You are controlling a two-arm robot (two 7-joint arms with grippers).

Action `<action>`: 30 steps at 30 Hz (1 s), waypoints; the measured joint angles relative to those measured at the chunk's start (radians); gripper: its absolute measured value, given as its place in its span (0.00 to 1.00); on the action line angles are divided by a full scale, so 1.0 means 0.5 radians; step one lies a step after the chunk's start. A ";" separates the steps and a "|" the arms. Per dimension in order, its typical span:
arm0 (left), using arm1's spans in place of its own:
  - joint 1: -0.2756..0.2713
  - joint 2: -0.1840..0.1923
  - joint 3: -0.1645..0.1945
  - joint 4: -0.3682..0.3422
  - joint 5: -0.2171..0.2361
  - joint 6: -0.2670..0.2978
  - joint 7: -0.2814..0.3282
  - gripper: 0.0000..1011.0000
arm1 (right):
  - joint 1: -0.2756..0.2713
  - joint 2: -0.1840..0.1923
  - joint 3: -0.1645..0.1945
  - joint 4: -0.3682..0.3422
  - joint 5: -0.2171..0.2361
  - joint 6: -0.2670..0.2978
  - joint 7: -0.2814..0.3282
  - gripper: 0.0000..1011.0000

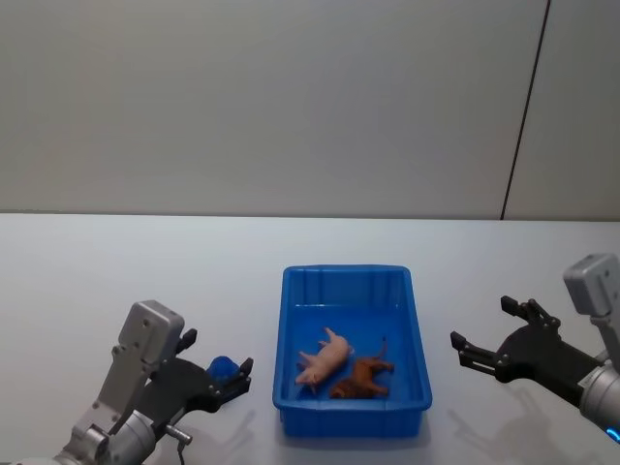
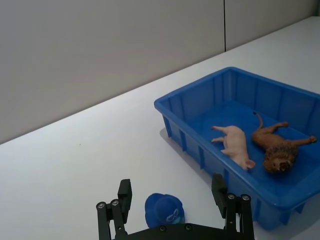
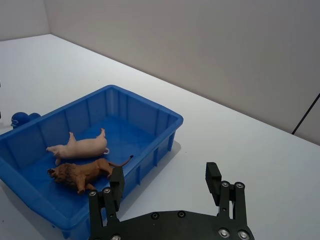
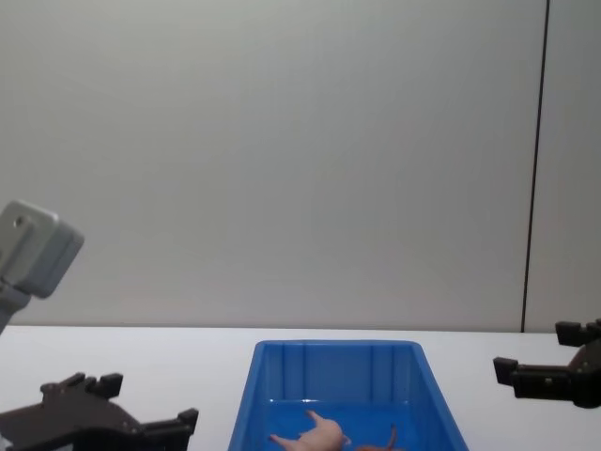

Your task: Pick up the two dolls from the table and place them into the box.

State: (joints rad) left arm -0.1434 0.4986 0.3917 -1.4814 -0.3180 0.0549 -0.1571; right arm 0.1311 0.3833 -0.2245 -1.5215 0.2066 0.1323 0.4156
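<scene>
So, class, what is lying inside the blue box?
A pink pig and a brown lion lie side by side on the floor of the blue box. What is under them is covered. The dark-blue doll sits outside, between the open fingers of the left gripper.

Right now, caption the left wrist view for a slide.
Open left gripper around blue doll; box beside it holds pink toy, brown toy.
</scene>
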 joint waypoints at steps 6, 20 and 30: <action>-0.031 -0.012 -0.007 0.108 0.020 -0.009 -0.071 0.99 | 0.000 0.001 0.000 0.000 0.000 0.000 0.000 0.99; -0.110 -0.037 -0.019 0.290 0.100 0.011 -0.234 0.99 | 0.000 0.001 0.000 0.000 0.000 0.000 0.000 0.99; -0.188 -0.063 -0.028 0.420 0.171 0.018 -0.347 0.99 | -0.001 0.001 0.000 0.000 0.000 0.000 0.000 0.99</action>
State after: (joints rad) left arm -0.2375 0.4669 0.3779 -1.2713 -0.2326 0.0640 -0.3304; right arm 0.1309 0.3839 -0.2246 -1.5214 0.2065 0.1324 0.4157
